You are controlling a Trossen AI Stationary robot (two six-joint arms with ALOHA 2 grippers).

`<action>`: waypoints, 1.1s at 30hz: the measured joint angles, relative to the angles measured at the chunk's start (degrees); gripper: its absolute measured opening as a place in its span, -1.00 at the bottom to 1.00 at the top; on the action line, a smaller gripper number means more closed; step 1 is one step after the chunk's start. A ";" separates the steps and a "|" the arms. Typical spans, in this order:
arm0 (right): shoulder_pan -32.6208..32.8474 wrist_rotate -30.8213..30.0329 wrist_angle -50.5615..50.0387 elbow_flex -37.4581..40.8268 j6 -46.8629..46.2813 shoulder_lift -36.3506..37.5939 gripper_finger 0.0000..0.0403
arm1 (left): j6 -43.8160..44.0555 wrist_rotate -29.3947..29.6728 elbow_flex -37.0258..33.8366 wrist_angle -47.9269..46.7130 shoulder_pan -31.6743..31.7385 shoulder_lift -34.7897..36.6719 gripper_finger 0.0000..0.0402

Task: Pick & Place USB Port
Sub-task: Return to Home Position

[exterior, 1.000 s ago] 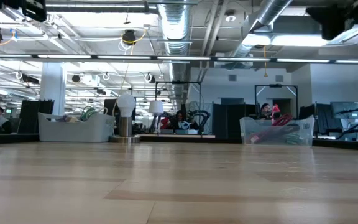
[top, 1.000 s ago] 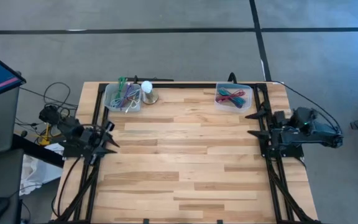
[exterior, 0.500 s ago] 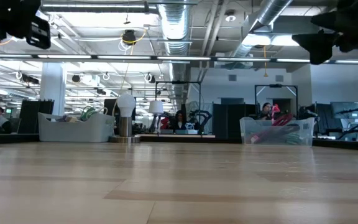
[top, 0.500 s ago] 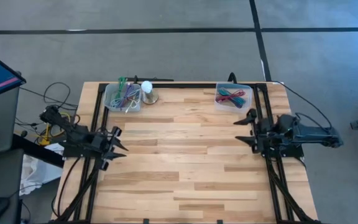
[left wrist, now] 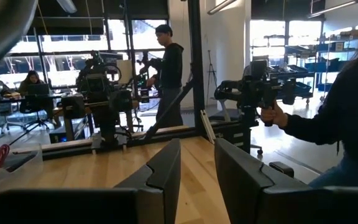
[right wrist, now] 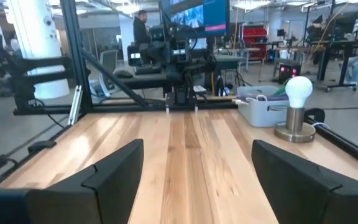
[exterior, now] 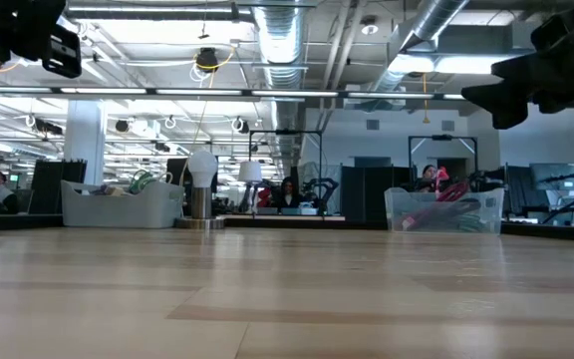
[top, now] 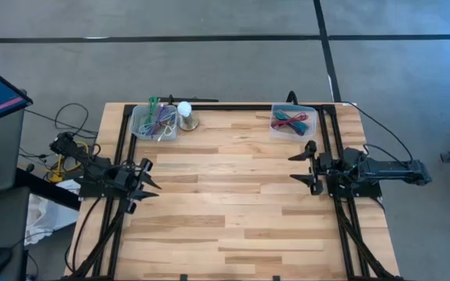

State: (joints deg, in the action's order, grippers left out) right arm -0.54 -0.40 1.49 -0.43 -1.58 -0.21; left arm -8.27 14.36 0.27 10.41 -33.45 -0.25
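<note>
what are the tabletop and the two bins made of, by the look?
The table looks like wood, butcher-block style: jointed light planks with visible grain and a low sheen. The gray bin is probably molded plastic: opaque, matte, with rounded corners. The transparent bin is likely clear plastic, since the cables show through its wall.

Looked like an open robotics lab: exposed ceiling ducts (exterior: 279,35) overhead, a big monitor (right wrist: 199,15), shelving racks (left wrist: 328,53), a person (left wrist: 169,65) standing among far workstations.
</note>
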 joint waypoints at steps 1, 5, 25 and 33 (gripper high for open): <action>0.00 0.01 -0.39 0.00 0.01 0.00 0.44 | 0.00 -0.01 0.00 -0.03 0.00 0.00 -0.51; 0.03 -0.50 -0.56 0.00 0.10 -0.02 0.44 | 0.00 0.04 0.00 -0.03 0.00 0.00 -0.51; 0.04 -1.09 -0.56 0.07 2.02 -0.04 0.44 | 1.65 0.62 0.04 -1.41 0.00 0.00 -0.51; 0.04 -1.07 -0.56 0.09 0.17 -0.22 0.44 | 1.51 5.16 0.04 -1.39 -0.01 -0.13 -0.51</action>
State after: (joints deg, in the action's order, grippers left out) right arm -0.49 -1.48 0.93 -0.34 -1.41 -0.43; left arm -6.76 19.52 0.32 9.02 -33.46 -0.38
